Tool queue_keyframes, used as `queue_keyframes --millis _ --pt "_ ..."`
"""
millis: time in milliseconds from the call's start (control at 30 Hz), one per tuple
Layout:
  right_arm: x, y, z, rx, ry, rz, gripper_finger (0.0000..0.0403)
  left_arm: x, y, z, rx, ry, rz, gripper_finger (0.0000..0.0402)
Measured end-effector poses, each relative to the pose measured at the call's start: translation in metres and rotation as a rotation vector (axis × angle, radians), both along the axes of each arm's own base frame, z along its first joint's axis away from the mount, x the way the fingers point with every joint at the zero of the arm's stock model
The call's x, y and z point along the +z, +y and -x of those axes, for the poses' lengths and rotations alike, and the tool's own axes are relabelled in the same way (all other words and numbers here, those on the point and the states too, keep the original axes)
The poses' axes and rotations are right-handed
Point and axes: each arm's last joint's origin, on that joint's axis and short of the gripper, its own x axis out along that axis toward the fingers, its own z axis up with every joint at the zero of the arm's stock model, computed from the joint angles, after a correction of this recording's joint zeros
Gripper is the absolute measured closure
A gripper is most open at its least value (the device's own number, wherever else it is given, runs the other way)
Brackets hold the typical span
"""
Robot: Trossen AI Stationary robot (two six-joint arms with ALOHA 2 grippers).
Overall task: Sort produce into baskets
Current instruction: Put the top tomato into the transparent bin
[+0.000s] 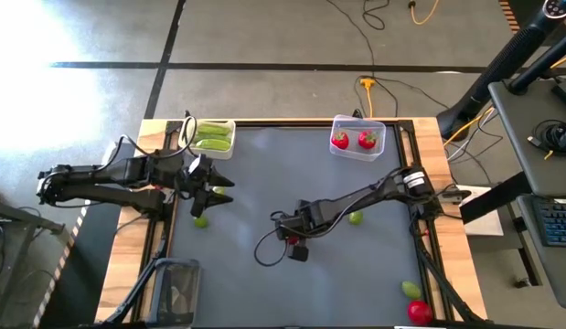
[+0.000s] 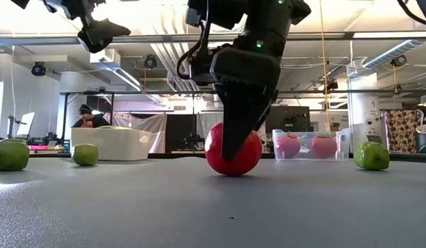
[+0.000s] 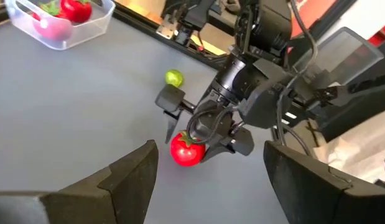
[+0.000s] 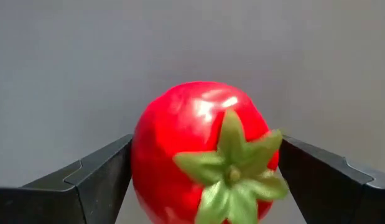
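While right claw (image 4: 204,180) straddles tomato (image 4: 201,152) wide, fruit sits on table, green top facing wrist.

place: lab/workshop | evidence: exposed ceiling ducts (image 2: 378,52), taped concrete floor (image 1: 264,37), loose cables (image 1: 374,55), far person at desk (image 2: 89,118)

Overhead, table-level and 2 wrist cameras all share the tomato (image 4: 201,155).

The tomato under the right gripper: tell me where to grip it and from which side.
Grip the tomato across its wide red middle, coming straight down from above. It sits alone on the table with its green top up, and the open right gripper already has a finger on either side.
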Motion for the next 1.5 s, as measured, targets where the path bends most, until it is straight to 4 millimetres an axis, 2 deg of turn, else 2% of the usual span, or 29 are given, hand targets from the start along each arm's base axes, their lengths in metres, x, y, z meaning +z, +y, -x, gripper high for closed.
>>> queue_keyframes --millis 133,267,400,500,567,633,733,833,900,1067,1167,1333,1500 --pt "0.002 -0.004 0.000 0.005 0.001 -0.007 0.0045 0.000 0.001 0.000 0.021 0.000 -0.009 0.0128" --pt "0.008 -0.013 0.000 0.024 -0.006 0.004 0.0088 0.000 0.001 -0.001 0.032 -0.005 -0.013 0.0128" --pt "0.025 -0.039 0.004 -0.010 -0.012 0.020 0.0128 0.000 0.002 -0.001 0.060 -0.006 -0.027 0.0128" --pt "0.057 -0.076 0.021 -0.058 -0.002 0.120 0.0128 0.000 0.002 -0.001 0.071 -0.006 -0.034 0.0128" --pt "0.084 -0.110 0.041 -0.126 -0.002 0.195 0.0128 0.000 0.002 -0.002 0.058 -0.005 -0.043 0.0128" --pt "0.106 -0.148 0.066 -0.224 -0.016 0.253 0.0128 -0.001 0.002 -0.003 0.050 -0.002 -0.043 0.0128" --pt "0.120 -0.210 0.110 -0.421 -0.012 0.291 0.0128 -0.002 0.003 -0.006 0.063 0.005 -0.047 0.0128" --pt "0.115 -0.261 0.152 -0.588 0.041 0.300 0.0128 -0.003 0.004 -0.011 0.098 0.008 -0.052 0.0128" --pt "0.107 -0.284 0.169 -0.646 0.060 0.281 0.0128 -0.004 0.005 -0.016 0.111 -0.001 -0.055 0.0128" --pt "0.079 -0.323 0.184 -0.710 0.056 0.196 0.0128 -0.005 0.009 -0.030 0.140 -0.032 -0.048 0.0128" --pt "0.067 -0.336 0.185 -0.732 0.050 0.153 0.0118 -0.003 0.014 -0.036 0.175 -0.017 -0.044 0.0128" --pt "0.049 -0.345 0.179 -0.723 0.064 0.135 0.0092 0.008 0.019 -0.041 0.186 0.016 -0.068 0.0128" --pt "0.043 -0.354 0.171 -0.743 -0.004 0.166 0.0071 0.022 0.021 -0.043 0.195 0.041 -0.107 0.0128"
